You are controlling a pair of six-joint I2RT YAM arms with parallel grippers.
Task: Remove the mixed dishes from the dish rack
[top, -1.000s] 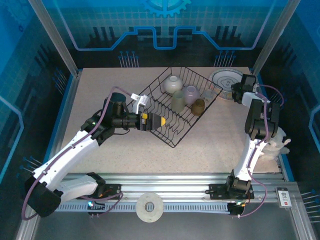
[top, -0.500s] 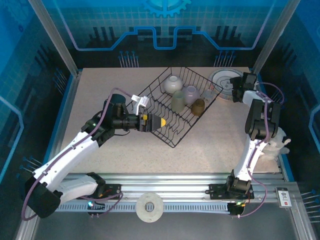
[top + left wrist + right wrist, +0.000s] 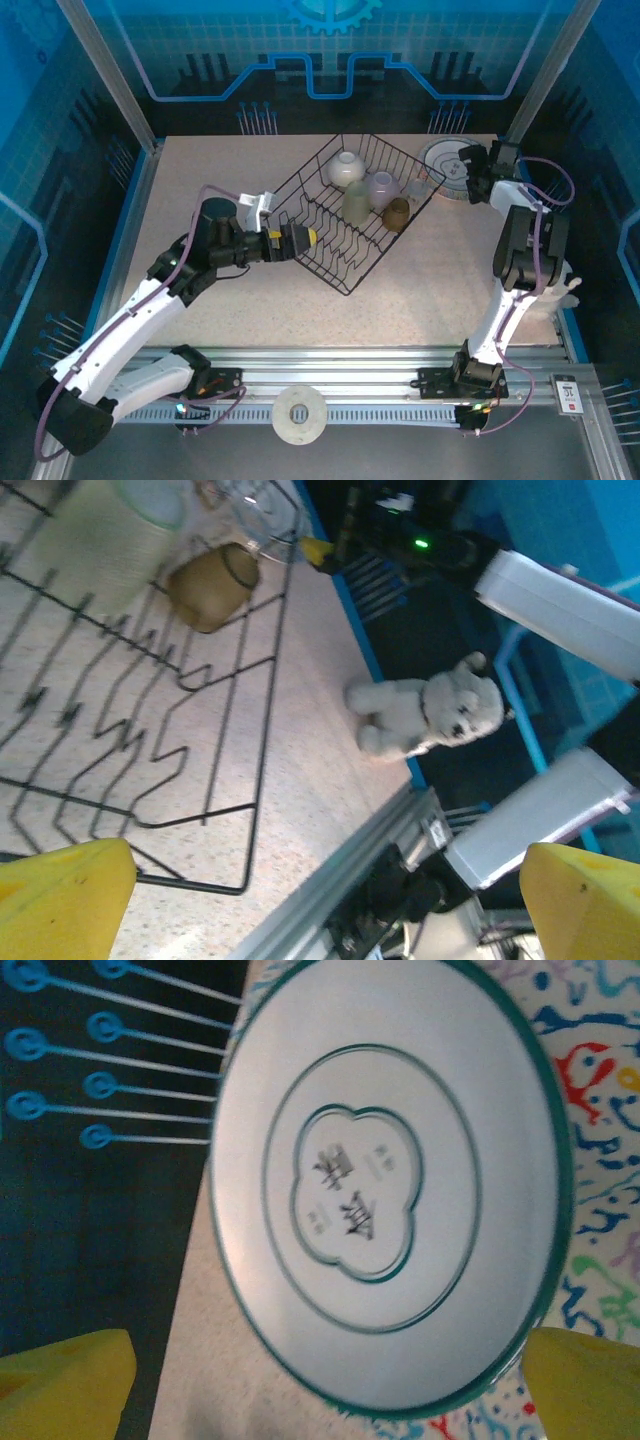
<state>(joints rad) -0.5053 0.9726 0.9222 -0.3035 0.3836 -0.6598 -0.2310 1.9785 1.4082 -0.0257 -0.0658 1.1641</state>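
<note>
Top external view: dish rack (image 3: 335,262) sits mid-frame on the table (image 3: 200,170), holding a cream bowl (image 3: 343,168), yellowish cup (image 3: 357,202) and brown cup (image 3: 397,213). Stacked plates (image 3: 443,160) lie upper right beneath the right gripper (image 3: 468,172), jaws apart. The left gripper (image 3: 310,238), also spread, is at the rack's left side. A stuffed toy (image 3: 555,297) lies at the right edge.

— Where is the dish rack (image 3: 355,210)?
— Mid-table, turned diagonally. A cream bowl (image 3: 343,168) sits in its far corner, with a yellowish cup (image 3: 357,202), a pale cup (image 3: 383,186) and a brown cup (image 3: 397,213) nearer.
— And the arms?
— The left gripper (image 3: 308,238) is at the rack's left side. The right gripper (image 3: 468,172) is at the edge of a plate (image 3: 440,158), far right.
</note>
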